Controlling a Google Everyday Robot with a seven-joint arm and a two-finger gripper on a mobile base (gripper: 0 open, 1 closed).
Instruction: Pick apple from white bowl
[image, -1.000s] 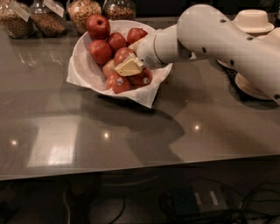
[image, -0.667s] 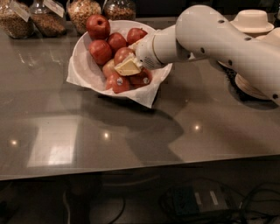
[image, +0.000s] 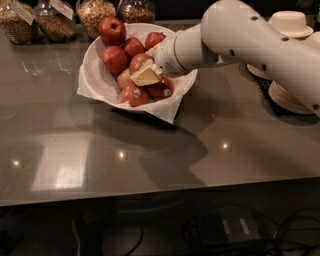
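A wide white bowl (image: 95, 62) lined with white paper stands on the grey counter at the back left. It holds several red apples; the top one (image: 112, 30) sits at the far rim and others (image: 115, 59) lie lower. My gripper (image: 145, 75) reaches in from the right on the white arm (image: 240, 37). It is down among the apples at the bowl's right side, just above a front apple (image: 134, 94). The arm hides the apples on the bowl's far right side.
Glass jars of grain (image: 95, 12) line the back edge behind the bowl. Stacked cream disposable bowls (image: 290, 22) stand at the right, partly behind my arm. The grey counter (image: 150, 150) stretches towards the front edge.
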